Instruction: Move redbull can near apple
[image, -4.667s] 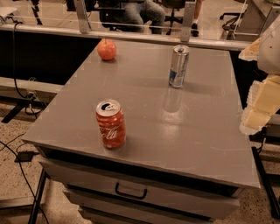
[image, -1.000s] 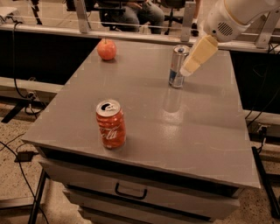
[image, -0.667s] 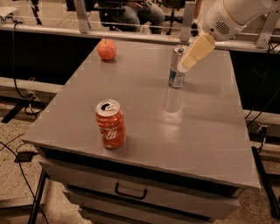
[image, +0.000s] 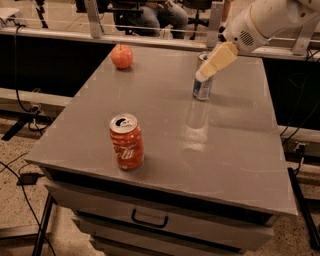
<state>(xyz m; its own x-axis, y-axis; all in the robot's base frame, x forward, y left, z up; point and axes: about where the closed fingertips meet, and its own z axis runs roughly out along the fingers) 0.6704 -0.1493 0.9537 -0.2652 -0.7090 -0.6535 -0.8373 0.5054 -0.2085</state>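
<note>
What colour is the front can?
The front can is red with white lettering, seen in the camera view. The gripper is at the redbull can.

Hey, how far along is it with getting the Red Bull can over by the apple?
Done: the gripper is at the top of the redbull can. In hand: getting hold of it; the can stands on the table, not lifted. Left: the whole carry, since the apple sits at the far corner across the table, well apart from the can.

White rounded arm (image: 272, 17), perforated grille patch (image: 245, 38), cream tapered end effector (image: 201, 75) at upper right.
</note>
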